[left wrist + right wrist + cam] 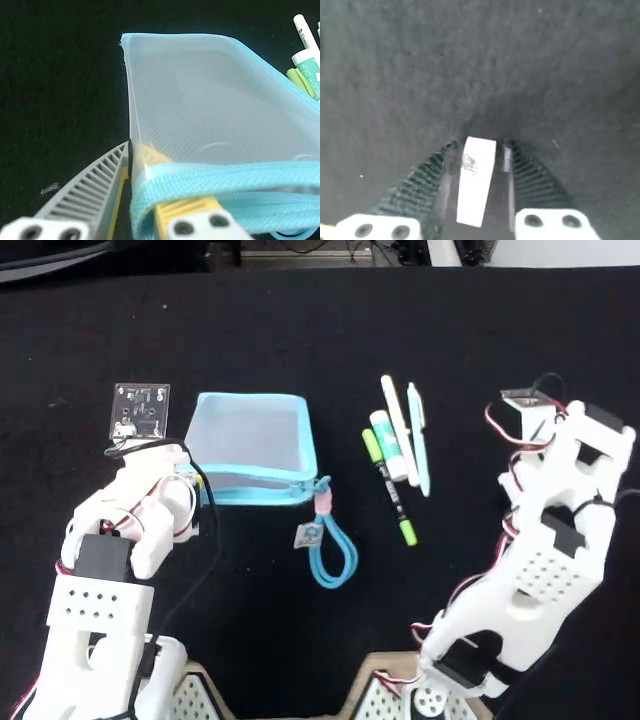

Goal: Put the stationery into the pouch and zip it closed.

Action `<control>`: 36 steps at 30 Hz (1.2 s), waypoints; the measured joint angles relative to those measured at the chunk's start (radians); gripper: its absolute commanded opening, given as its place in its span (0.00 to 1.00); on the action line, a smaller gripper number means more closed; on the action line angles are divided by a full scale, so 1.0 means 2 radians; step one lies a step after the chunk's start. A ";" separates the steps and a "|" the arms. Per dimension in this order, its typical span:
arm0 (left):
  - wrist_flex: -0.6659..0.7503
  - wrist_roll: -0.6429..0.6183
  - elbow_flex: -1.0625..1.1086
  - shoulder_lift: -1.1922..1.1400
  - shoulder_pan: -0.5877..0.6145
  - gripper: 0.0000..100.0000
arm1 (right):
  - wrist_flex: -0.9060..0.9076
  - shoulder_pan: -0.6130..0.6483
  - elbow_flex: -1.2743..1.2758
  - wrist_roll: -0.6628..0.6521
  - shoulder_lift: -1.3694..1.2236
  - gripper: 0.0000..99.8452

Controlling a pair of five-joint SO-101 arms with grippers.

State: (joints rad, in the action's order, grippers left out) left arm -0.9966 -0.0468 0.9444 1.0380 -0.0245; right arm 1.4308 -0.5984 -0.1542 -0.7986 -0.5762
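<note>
The blue mesh pouch [250, 440] lies on the black bench [300, 330], with the pens and markers [400, 455] clustered just beside it. The left jaws are clamped on the pouch's corner edge, one inside its mouth. The right jaws, well apart from the pouch, are part open around a small white block [475, 185].

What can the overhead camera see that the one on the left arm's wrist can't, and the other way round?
The high view adds the whole right arm, the zip's pink tab and the stationery at full length. The left wrist view adds the pouch mesh weave, with the left claw placing its yellow finger inside and its grey ribbed finger outside. Both share the pouch, that claw at its corner, and some stationery ends.
</note>
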 measured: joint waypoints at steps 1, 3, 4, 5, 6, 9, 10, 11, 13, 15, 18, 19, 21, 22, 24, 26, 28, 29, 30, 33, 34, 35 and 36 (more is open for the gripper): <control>0.000 0.000 0.000 0.000 0.000 0.03 | 0.009 -0.002 -0.002 -0.003 0.000 0.12; 0.000 0.000 0.000 0.000 0.000 0.03 | 0.026 -0.002 -0.002 -0.008 -0.001 0.15; 0.000 0.000 0.000 0.000 0.000 0.03 | 0.034 -0.002 -0.002 -0.012 -0.001 0.15; 0.000 0.000 0.000 0.000 0.000 0.03 | 0.040 -0.002 -0.002 -0.015 -0.001 0.15; 0.000 0.000 0.000 0.000 0.000 0.03 | 0.044 -0.002 -0.002 -0.016 -0.001 0.15; 0.000 0.000 0.000 0.000 0.000 0.03 | 0.048 -0.002 -0.002 -0.018 -0.001 0.16; 0.000 0.000 0.000 0.000 0.000 0.03 | 0.048 -0.002 -0.002 -0.018 -0.001 0.16; 0.000 0.000 0.000 0.000 0.000 0.03 | 0.048 -0.002 -0.002 -0.018 -0.001 0.16; 0.000 0.000 0.000 0.000 0.000 0.03 | 0.049 -0.002 -0.002 -0.022 -0.001 0.16; 0.000 0.000 0.000 0.000 0.000 0.03 | 0.049 -0.002 -0.002 -0.035 -0.001 0.15; 0.000 0.000 0.000 0.000 0.000 0.03 | 0.048 -0.002 -0.002 -0.042 -0.005 0.15; 0.000 0.000 0.000 0.000 0.000 0.03 | 0.045 -0.007 -0.002 -0.042 -0.005 0.15; 0.000 0.000 0.000 0.000 0.000 0.03 | 0.035 -0.015 -0.002 -0.042 -0.005 0.15; 0.000 0.000 0.000 0.000 0.000 0.03 | 0.031 -0.016 -0.002 -0.044 -0.005 0.15; 0.000 0.000 0.000 0.000 0.000 0.03 | 0.021 -0.017 0.003 -0.044 -0.005 0.14; 0.000 0.000 0.000 0.000 0.000 0.03 | 0.011 -0.017 0.013 -0.044 -0.003 0.09; 0.000 0.000 0.000 0.000 0.000 0.03 | -0.004 -0.017 0.023 -0.044 -0.002 0.03; 0.000 0.000 0.000 0.000 0.000 0.03 | -0.012 -0.019 0.026 -0.044 -0.002 0.01; 0.000 0.000 0.000 0.000 0.000 0.03 | -0.017 -0.021 0.028 -0.044 -0.002 0.01; 0.000 0.000 0.000 0.000 0.000 0.03 | -0.022 -0.026 0.028 -0.044 -0.001 0.01; 0.000 0.000 0.000 0.000 0.000 0.03 | -0.021 -0.027 0.028 -0.044 0.002 0.01; 0.000 0.000 0.000 0.000 0.000 0.03 | -0.012 -0.028 0.029 -0.044 0.010 0.01; 0.000 0.000 0.000 0.000 0.000 0.03 | 0.002 -0.028 0.030 -0.044 0.018 0.01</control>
State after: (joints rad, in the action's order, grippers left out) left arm -0.9966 -0.0468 0.9444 1.0380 -0.0245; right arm 1.4339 -0.6536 -0.0944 -0.8876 -0.5393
